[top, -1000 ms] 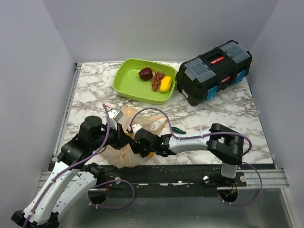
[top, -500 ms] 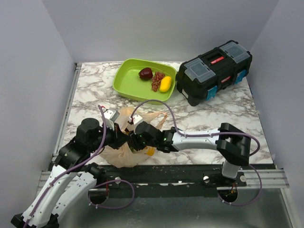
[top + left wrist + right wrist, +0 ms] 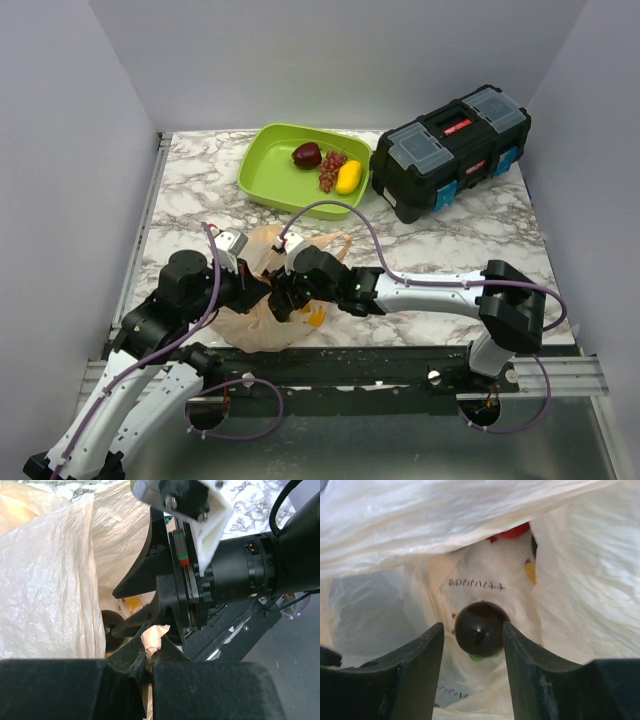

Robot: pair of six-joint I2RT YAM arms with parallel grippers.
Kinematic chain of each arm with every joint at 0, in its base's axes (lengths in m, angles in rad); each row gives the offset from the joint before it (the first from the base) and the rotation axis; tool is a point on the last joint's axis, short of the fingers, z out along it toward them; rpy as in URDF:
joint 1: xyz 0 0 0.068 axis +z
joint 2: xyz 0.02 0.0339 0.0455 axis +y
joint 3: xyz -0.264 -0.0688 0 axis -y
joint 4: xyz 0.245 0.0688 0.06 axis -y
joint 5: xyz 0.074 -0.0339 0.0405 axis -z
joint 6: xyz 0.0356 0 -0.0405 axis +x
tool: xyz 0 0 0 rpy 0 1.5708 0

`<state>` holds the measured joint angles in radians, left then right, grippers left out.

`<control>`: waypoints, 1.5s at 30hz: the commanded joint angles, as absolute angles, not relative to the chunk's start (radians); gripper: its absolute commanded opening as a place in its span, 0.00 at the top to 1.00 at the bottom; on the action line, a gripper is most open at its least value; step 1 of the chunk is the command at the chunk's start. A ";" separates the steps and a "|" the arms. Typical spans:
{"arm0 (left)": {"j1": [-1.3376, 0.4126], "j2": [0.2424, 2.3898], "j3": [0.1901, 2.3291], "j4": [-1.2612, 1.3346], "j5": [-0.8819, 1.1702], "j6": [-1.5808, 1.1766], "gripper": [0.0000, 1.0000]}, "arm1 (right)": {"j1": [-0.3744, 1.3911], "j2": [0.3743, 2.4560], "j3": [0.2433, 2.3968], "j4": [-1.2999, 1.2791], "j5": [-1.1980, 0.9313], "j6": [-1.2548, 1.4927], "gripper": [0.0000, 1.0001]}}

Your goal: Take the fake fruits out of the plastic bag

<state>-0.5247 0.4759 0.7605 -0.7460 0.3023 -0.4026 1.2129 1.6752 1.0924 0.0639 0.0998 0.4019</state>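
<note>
The pale-orange plastic bag (image 3: 245, 322) lies at the near edge of the table between my arms. My left gripper (image 3: 262, 287) is shut on a pinched fold of the bag's rim (image 3: 155, 636) and holds the mouth open. My right gripper (image 3: 284, 300) is inside the bag. Its jaws stand open on either side of a dark purple fruit (image 3: 480, 628), the right finger close against it. A red fruit (image 3: 512, 531) and a yellow fruit (image 3: 530, 571) lie deeper in the bag (image 3: 575, 580). A yellow fruit (image 3: 315, 318) shows through the bag wall.
The lime-green tray (image 3: 262, 185) at the back holds a dark red fruit (image 3: 307, 154), a grape bunch (image 3: 330, 170) and a yellow fruit (image 3: 348, 176). A black toolbox (image 3: 450, 150) stands right of the tray. Grey walls enclose the table.
My right arm has raised its gripper. My left gripper has kept its hold on the rim and shifted slightly left.
</note>
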 commanded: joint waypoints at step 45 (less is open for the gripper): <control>-0.540 0.513 0.606 -0.930 0.261 -0.752 1.00 | 1.209 1.904 1.052 0.285 -0.079 0.356 0.15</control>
<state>-0.5369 0.5316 0.5850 -0.9367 0.2821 -0.7460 1.2049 1.8809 1.0153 0.2527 -0.0742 0.3477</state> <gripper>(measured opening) 0.006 0.882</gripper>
